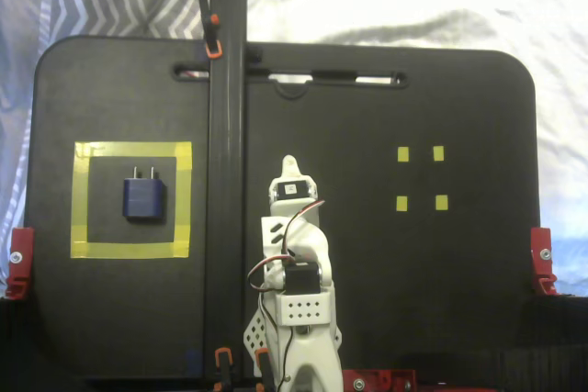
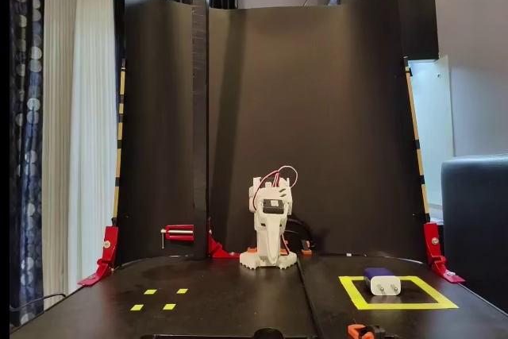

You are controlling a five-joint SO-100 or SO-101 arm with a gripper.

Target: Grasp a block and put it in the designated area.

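Note:
The dark blue block (image 1: 145, 198) lies flat inside the designated area, a square of wide yellow tape (image 1: 131, 150), at the left of the black board, with its two metal prongs pointing to the far side. In the other fixed view the block (image 2: 383, 282) sits inside the tape square (image 2: 397, 305) at the lower right, its white end facing the camera. My white arm is folded at its base in the middle. The gripper (image 1: 289, 168) is empty, looks shut, and is well to the right of the block. It also shows pointing down at a slant in the other fixed view (image 2: 269, 250).
A flat black strip lies between the arm and the tape square. Four tiny yellow tape squares (image 1: 402, 154) mark the right side of the board. Red clamps (image 1: 18, 262) hold the board's side edges. A black curved backdrop (image 2: 317, 117) rises behind the arm.

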